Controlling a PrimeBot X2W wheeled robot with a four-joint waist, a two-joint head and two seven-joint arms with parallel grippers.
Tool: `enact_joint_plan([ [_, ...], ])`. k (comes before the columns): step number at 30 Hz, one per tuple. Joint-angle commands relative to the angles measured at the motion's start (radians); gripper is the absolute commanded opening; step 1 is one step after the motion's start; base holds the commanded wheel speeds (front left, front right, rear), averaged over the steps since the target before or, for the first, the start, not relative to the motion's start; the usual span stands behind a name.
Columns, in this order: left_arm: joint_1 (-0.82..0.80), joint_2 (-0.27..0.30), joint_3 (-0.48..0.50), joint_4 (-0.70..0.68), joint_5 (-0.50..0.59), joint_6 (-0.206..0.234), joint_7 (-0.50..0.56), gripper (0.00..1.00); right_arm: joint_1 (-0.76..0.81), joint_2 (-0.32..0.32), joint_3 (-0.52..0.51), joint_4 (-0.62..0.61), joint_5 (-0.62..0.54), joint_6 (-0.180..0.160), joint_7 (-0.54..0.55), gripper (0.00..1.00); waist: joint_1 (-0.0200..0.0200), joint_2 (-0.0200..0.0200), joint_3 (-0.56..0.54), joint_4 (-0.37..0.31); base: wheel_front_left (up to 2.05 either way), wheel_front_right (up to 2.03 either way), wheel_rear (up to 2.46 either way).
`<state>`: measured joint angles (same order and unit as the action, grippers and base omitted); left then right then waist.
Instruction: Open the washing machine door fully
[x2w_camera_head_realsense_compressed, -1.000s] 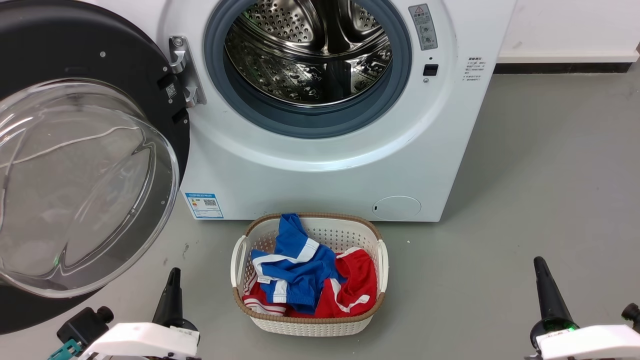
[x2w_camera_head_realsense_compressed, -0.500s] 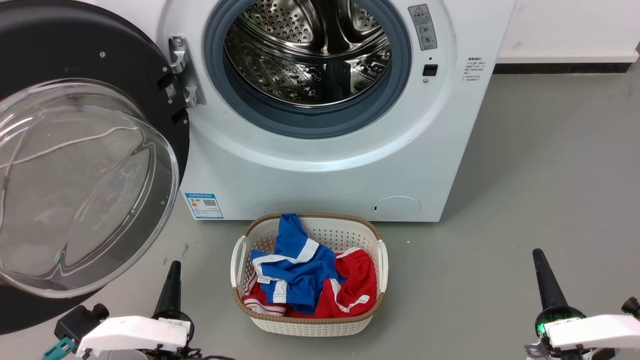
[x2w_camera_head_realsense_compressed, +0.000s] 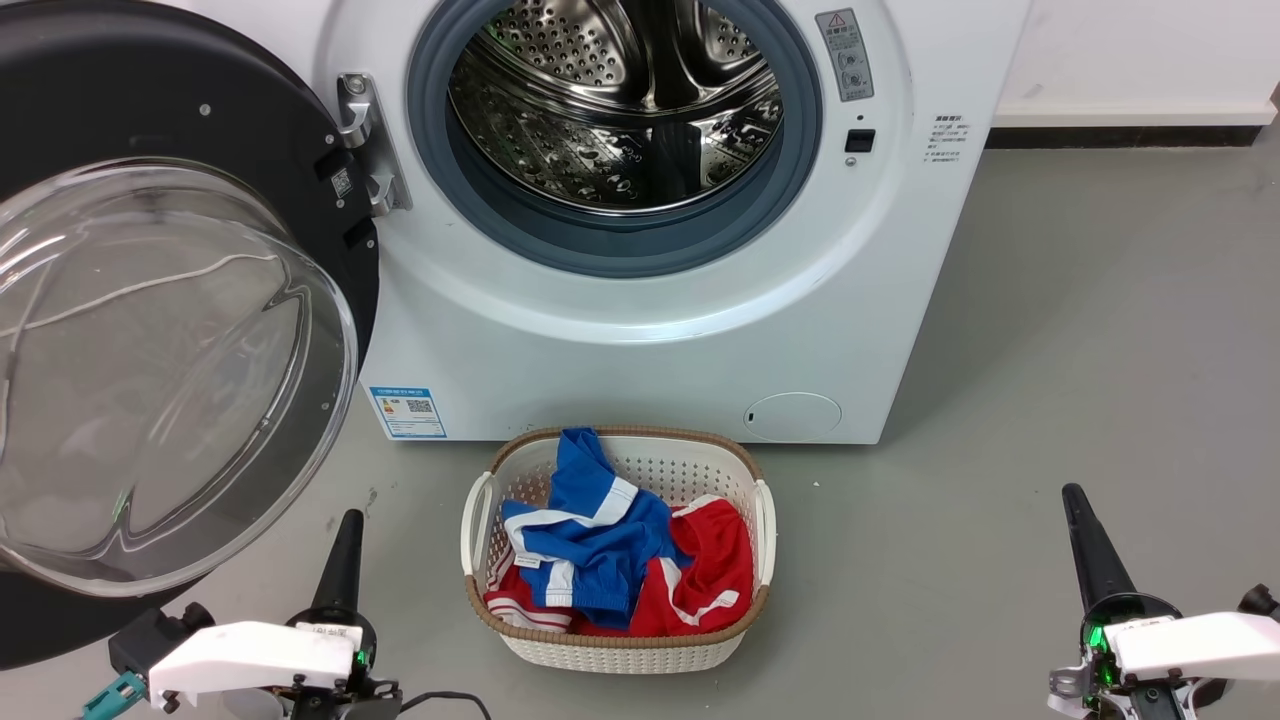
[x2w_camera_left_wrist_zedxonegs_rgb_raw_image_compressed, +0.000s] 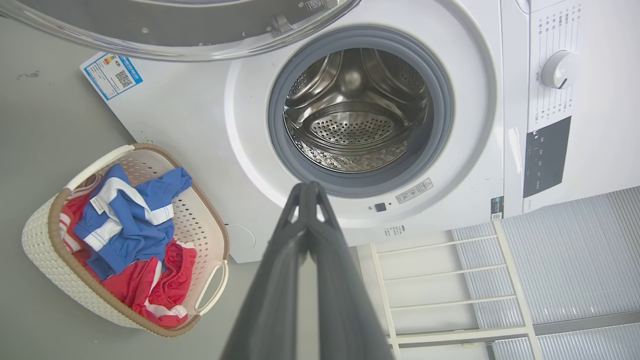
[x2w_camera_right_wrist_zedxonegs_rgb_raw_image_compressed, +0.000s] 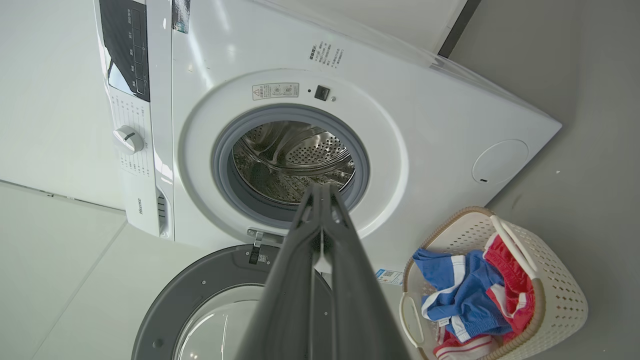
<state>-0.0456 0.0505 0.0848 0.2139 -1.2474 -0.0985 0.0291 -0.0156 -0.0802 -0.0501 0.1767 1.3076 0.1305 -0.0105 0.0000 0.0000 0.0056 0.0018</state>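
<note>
Head view: the washing machine door (x2w_camera_head_realsense_compressed: 170, 330) stands swung wide open at the left, its glass bowl facing out, beside the machine's steel drum (x2w_camera_head_realsense_compressed: 620, 110). A basket (x2w_camera_head_realsense_compressed: 765, 530) of red and blue clothes sits on the floor between the left gripper (x2w_camera_head_realsense_compressed: 349, 525) and right gripper (x2w_camera_head_realsense_compressed: 1072, 497), both low and apart from the door. Left wrist view: the left gripper (x2w_camera_left_wrist_zedxonegs_rgb_raw_image_compressed: 307, 187) has its jaws pressed together, empty; the door's edge crosses the top. Right wrist view: the right gripper (x2w_camera_right_wrist_zedxonegs_rgb_raw_image_compressed: 322, 189) seems closed too, with the door below it.
</note>
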Motion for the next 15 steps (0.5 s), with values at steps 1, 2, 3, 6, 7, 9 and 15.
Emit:
enact_joint_plan([
  [1,-0.022,0.001,0.005,-0.002,-0.027,-0.009,0.006,0.0,-0.025,-0.006,-0.003,0.001,0.027,0.0,0.006,0.0,0.0,0.0,0.0,0.0,0.0,0.0,0.0],
  [2,-0.024,0.001,0.006,-0.001,-0.037,-0.009,0.009,0.0,-0.028,-0.006,-0.004,0.003,0.036,0.0,0.009,0.0,0.0,0.0,0.0,0.0,0.0,0.0,0.0],
  [3,-0.026,0.001,0.006,0.0,-0.046,-0.009,0.011,0.0,-0.03,-0.006,-0.004,0.005,0.045,0.0,0.011,0.0,0.0,0.0,0.0,0.0,0.0,0.0,0.0],
  [6,-0.03,0.001,0.009,0.003,-0.074,-0.011,0.018,0.0,-0.034,-0.006,-0.006,0.01,0.071,0.0,0.02,0.0,0.0,0.0,0.0,0.0,0.0,0.0,0.0],
  [7,-0.031,0.001,0.009,0.004,-0.083,-0.012,0.021,0.0,-0.036,-0.005,-0.006,0.012,0.079,0.0,0.021,0.0,0.0,0.0,0.0,0.0,0.0,0.0,0.0],
  [9,-0.033,0.001,0.011,0.006,-0.101,-0.014,0.024,0.0,-0.04,-0.005,-0.008,0.016,0.095,0.0,0.026,0.0,0.0,0.0,-0.001,0.0,0.0,0.0,0.0],
  [15,-0.041,0.0,0.015,0.011,-0.153,-0.018,0.038,0.0,-0.052,-0.004,-0.011,0.026,0.143,0.0,0.039,0.0,0.0,0.0,-0.001,-0.001,0.0,0.0,0.0],
])
